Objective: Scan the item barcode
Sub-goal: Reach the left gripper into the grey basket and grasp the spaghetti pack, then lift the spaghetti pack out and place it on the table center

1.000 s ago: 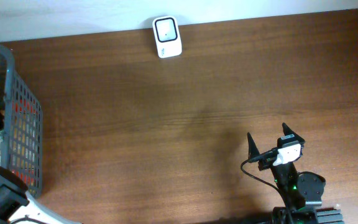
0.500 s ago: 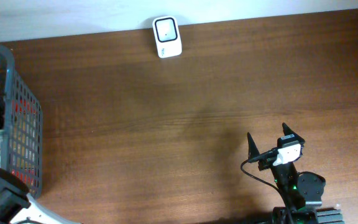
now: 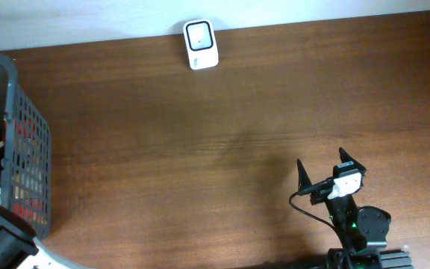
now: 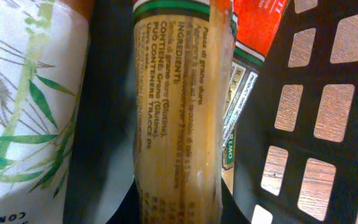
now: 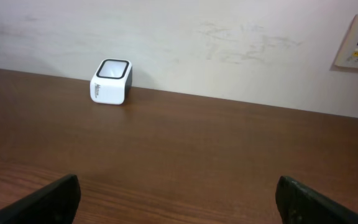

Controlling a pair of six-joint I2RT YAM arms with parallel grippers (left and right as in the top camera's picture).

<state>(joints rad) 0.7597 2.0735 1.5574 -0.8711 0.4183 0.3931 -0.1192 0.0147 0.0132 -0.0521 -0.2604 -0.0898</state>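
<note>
Glossy tubular pasta packet lies just before the left gripper, in a mesh basket; its grip cannot be told. Right gripper sits low, jaws wide apart.

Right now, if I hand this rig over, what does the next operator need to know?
Left hand: in the dark grey plastic basket, against a yellow pasta packet; grip cannot be confirmed.
Right hand: open, empty, low over the brown wooden table.
White box-shaped scanner: at the table's far edge.
Done: packet reached. Left: lift it out, show its barcode to the scanner.
</note>
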